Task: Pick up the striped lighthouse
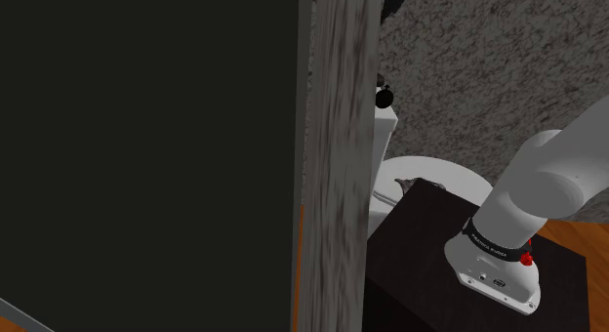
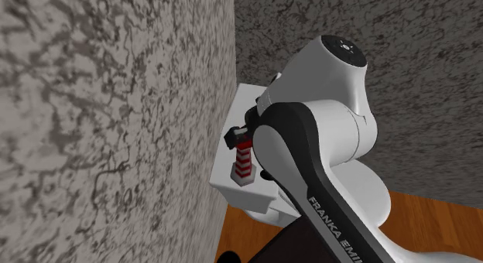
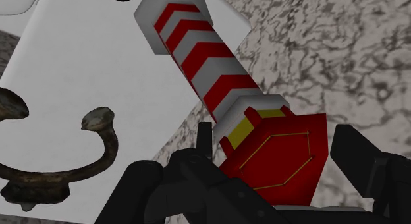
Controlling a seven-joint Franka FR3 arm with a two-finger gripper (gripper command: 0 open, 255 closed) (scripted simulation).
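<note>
The striped lighthouse (image 2: 244, 162) has red and white bands and a red six-sided roof. It stands upright on a white toilet tank lid (image 2: 248, 97), close to a speckled grey wall. My black gripper (image 2: 236, 135) is at its top. In the wrist view the lighthouse (image 3: 204, 58) runs away from the hand, its base on the white lid (image 3: 85, 64). Its red roof sits between the fingers of the gripper (image 3: 270, 140), and the fingers do not yet press against the roof's sides. The gripper is still open around it.
A brown curved hook-like object (image 3: 99, 134) lies on the lid beside the lighthouse. The speckled wall (image 2: 101, 122) is right next to it. The shoulder view has a weathered wooden post (image 1: 337, 154), a black area (image 1: 146, 154), the white toilet (image 1: 429, 174) and the dark stand (image 1: 429, 262).
</note>
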